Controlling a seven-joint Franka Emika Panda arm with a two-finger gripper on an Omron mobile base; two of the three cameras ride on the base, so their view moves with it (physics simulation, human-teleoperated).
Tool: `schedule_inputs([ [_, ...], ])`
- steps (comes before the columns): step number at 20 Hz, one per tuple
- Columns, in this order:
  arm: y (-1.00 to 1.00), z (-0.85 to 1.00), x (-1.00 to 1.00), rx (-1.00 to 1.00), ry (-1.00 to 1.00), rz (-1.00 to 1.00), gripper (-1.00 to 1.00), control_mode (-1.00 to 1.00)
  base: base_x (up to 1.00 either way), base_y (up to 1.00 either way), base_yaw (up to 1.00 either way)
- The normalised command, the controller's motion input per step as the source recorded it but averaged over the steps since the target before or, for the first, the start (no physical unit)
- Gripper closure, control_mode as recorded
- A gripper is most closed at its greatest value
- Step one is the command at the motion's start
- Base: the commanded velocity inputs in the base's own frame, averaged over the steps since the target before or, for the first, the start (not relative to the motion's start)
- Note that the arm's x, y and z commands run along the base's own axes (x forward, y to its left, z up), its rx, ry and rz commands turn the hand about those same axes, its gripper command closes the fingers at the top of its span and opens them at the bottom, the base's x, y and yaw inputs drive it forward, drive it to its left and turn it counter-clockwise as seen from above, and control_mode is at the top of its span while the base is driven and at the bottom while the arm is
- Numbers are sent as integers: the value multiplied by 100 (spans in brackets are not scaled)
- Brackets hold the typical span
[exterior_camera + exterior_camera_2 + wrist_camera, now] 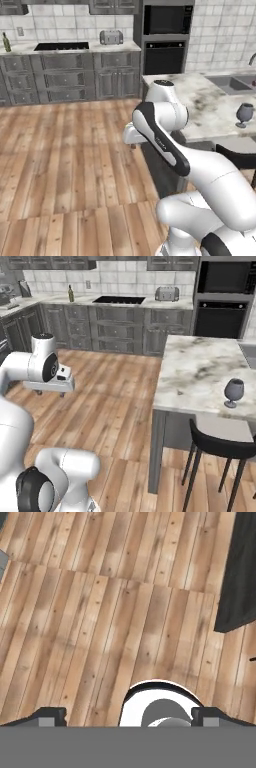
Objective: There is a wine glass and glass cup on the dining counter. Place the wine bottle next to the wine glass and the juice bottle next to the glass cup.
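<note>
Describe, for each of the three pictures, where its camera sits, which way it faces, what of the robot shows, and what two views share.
Left base view: behind the arm's left, facing the dining counter; arm lower right.
Right base view: behind its right, same way; arm lower left, gripper.
Hand view: on the hand, facing the wooden floor; jaws open.
Shared: wine glass, wine bottle on the far counter.

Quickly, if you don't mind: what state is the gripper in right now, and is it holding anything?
Gripper: open, jaws spread wide, holding nothing; it points down at the wooden floor.
</note>
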Motion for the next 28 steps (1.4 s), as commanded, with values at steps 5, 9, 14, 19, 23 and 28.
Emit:
schedule_inputs([
  [5,0,0,0,0,0,0,-100,100,14,78,1],
  [9,0,0,0,0,0,0,-100,100,10,63,0],
  [14,0,0,0,0,0,0,-100,100,13,66,0],
  [19,0,0,0,0,0,0,-100,100,62,25,-1],
  [23,0,0,0,0,0,0,-100,100,91,-6,-1],
  [28,0,0,0,0,0,0,-100,100,90,-16,0],
])
